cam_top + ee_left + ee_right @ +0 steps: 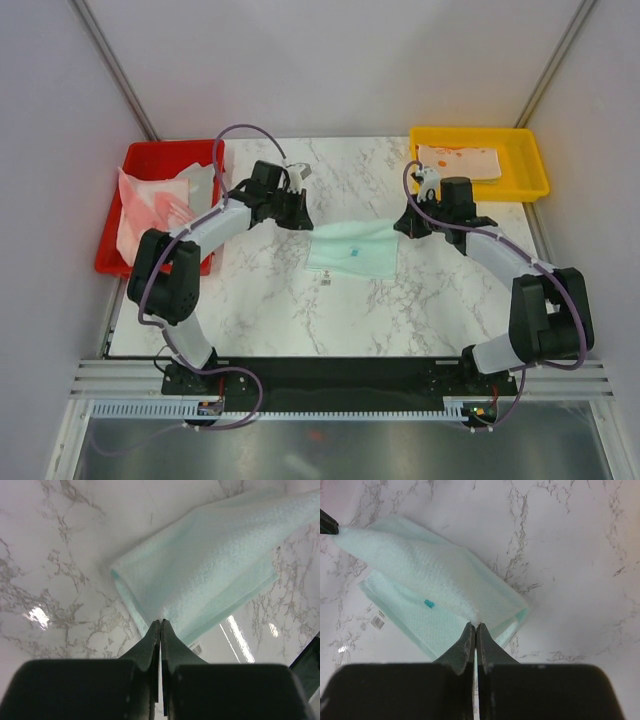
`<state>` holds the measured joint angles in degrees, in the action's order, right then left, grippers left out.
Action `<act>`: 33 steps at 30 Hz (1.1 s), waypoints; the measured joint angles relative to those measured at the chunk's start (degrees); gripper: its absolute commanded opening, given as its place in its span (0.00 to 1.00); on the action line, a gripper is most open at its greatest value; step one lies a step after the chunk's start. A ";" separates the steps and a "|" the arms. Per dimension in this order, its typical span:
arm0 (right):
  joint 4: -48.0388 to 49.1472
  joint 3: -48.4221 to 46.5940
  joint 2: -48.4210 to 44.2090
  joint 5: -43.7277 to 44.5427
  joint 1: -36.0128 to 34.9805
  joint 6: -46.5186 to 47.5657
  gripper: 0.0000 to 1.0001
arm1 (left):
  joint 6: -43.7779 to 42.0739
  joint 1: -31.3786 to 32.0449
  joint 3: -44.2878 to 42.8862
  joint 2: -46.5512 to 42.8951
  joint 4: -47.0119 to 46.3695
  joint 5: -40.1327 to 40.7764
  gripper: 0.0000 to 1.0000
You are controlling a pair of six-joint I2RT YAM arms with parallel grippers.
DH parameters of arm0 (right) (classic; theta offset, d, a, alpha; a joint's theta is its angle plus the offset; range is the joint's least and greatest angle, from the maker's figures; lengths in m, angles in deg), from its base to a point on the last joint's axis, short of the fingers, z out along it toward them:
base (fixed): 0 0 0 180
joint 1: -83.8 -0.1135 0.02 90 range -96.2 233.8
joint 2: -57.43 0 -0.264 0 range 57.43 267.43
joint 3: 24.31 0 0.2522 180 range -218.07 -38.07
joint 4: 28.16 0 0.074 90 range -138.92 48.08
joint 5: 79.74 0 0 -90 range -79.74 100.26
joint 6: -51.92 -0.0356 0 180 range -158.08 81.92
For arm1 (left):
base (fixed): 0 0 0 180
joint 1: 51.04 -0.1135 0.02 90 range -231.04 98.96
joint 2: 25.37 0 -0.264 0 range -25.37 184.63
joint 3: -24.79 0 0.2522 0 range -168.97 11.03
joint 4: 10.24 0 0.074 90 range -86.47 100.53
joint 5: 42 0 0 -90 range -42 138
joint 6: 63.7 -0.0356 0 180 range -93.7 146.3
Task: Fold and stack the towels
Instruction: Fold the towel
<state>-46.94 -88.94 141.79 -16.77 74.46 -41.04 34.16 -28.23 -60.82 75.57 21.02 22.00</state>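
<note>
Item: mint towel [352, 248], centre-frame on desk [250, 300] — left end effector [160, 622] & right end effector [475, 626] each pinched shut on an upper corner; fold step: carry both corners level toward frame bottom, align w/ near edge, fabric taut.

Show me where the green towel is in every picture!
Top external: mint towel in the middle of the table.
Left wrist: mint towel upper right, pinched by the left end effector.
Right wrist: mint towel left of centre, pinched by the right end effector.
Shared landmark: the small white sticker beside the towel.
</note>
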 measured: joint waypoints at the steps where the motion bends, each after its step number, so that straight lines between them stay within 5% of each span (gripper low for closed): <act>1: -0.20 0.55 -0.15 0.17 -0.07 -0.42 0.00 | 0.52 0.11 1.62 -0.33 -0.39 0.42 0.02; 21: -2.82 12.46 -7.80 6.23 -4.70 -9.49 0.01 | 5.95 3.85 14.23 -8.02 -4.35 6.43 0.02; 30: -2.75 14.97 -7.87 6.34 -4.70 -12.17 0.13 | 6.93 4.85 16.00 -9.62 -4.37 8.11 0.02; 33: -2.78 16.00 -8.07 6.38 -4.70 -12.96 0.25 | 7.23 5.75 16.11 -9.62 -4.33 9.07 0.02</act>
<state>-49.71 -72.94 133.72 -10.38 69.76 -54.00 41.40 -22.48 -44.71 65.96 16.69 31.07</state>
